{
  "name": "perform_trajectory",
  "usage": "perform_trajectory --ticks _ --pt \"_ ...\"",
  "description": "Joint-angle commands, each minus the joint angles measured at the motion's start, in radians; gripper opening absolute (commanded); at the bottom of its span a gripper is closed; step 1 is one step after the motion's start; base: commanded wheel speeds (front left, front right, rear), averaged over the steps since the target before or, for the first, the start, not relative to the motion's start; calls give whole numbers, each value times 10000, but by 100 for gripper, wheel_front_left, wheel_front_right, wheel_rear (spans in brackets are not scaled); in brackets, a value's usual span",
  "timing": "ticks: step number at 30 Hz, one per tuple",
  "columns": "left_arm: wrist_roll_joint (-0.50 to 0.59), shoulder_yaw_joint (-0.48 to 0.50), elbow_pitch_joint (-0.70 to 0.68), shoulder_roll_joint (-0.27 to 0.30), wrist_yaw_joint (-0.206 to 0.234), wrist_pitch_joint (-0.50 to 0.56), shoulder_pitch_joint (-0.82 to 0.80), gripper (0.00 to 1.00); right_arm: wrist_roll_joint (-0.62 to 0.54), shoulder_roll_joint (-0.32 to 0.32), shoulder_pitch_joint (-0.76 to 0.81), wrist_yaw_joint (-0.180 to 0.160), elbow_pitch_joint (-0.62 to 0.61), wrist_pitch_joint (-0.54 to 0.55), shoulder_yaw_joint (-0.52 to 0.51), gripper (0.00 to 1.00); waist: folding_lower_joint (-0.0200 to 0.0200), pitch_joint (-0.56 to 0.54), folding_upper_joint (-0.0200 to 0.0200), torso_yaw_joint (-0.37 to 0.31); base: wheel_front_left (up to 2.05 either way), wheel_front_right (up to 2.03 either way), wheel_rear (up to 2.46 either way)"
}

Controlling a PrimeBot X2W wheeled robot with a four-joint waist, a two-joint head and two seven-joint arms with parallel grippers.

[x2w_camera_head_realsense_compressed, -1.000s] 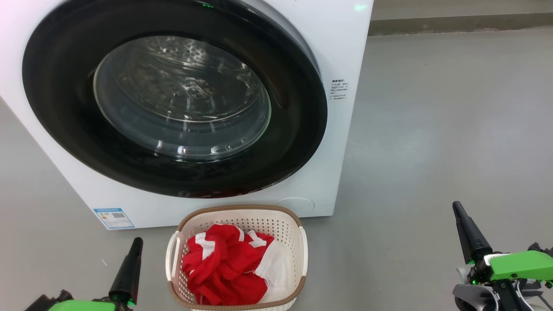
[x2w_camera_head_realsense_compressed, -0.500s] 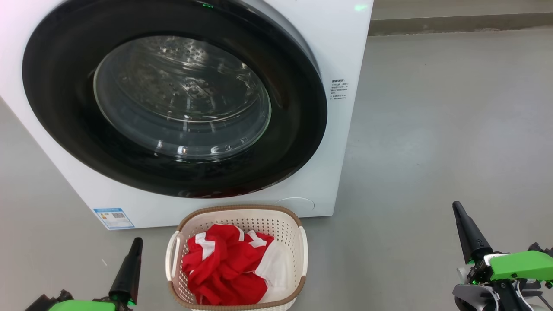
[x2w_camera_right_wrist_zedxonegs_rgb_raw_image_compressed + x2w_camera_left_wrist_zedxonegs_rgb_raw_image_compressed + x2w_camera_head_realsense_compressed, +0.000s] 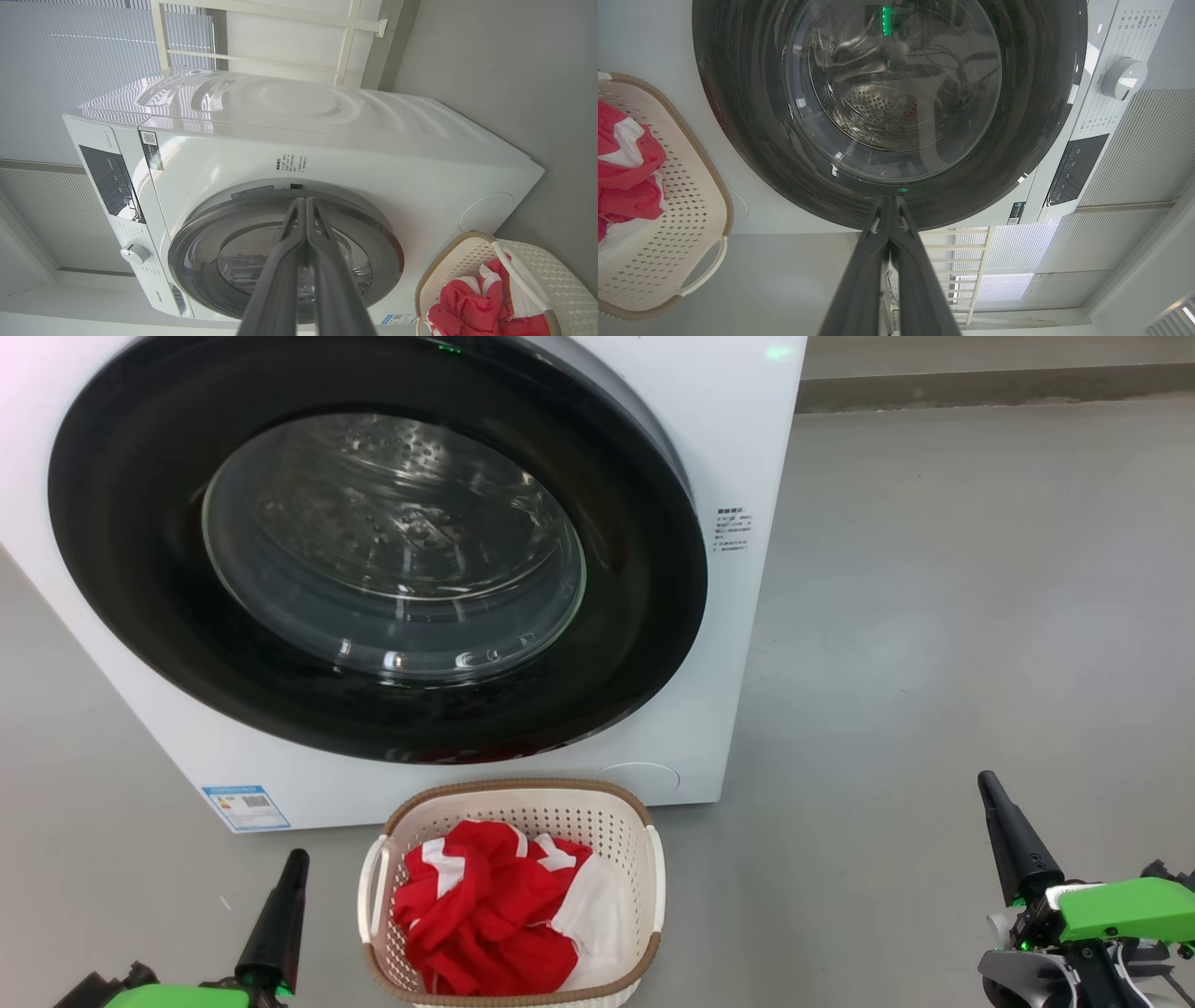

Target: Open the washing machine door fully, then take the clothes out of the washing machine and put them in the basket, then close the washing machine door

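Observation:
The washing machine door [image 3: 373,551] lies shut against the white washing machine [image 3: 738,448]; its black rim and glass window also show in the left wrist view [image 3: 887,93] and the right wrist view [image 3: 210,261]. The red and white clothes [image 3: 495,910] fill the cream basket [image 3: 513,793] on the floor in front of the machine. My left gripper [image 3: 294,859] is shut and empty, low to the left of the basket. My right gripper [image 3: 988,784] is shut and empty, far to the basket's right. Both sets of fingers [image 3: 889,205] [image 3: 306,205] are pressed together.
Grey floor [image 3: 934,616] stretches to the right of the machine. A control panel and a white dial [image 3: 1125,77] sit on the machine's front. Behind the machine are window blinds [image 3: 70,70] and a white frame.

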Motion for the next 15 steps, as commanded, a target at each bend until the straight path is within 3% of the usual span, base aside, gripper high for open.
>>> perform_trajectory --ticks 1,15 --pt "-69 354 -225 79 -69 30 -396 0 1 -167 -416 6 -303 56 157 0 0 0 0 0 0 0 0" --pt "-69 354 -225 79 -69 30 -396 0 1 -167 -416 6 -303 56 157 0 0 0 0 0 0 0 0"
